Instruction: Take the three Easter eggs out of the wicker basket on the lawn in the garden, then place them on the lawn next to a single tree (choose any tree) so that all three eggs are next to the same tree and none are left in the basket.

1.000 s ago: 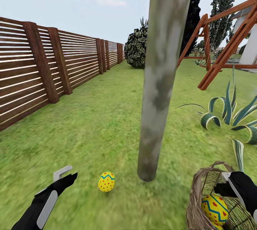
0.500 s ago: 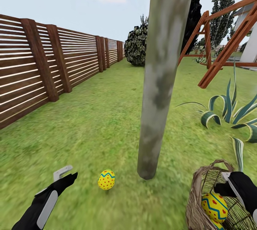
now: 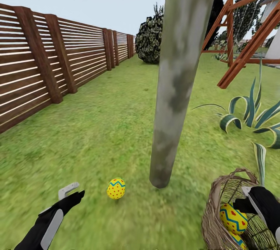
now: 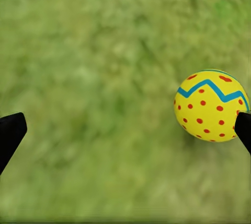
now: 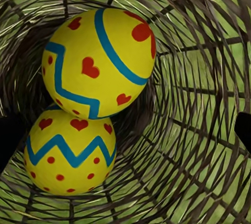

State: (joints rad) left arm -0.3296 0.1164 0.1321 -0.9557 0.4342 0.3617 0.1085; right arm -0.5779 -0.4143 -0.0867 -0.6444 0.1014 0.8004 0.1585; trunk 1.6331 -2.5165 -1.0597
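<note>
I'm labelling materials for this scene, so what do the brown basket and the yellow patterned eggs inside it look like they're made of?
The brown open-weave wicker basket looks woven from thin matte strands, grass showing through the gaps. The yellow eggs with red hearts and blue zigzags look smooth, hard and painted, perhaps plastic; the material stays uncertain.

dotted egg on lawn, beside tree trunk

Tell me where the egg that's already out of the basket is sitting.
In the head view, that Easter egg lies on the lawn just left of the tree base, between the trunk and the left end effector.
</note>
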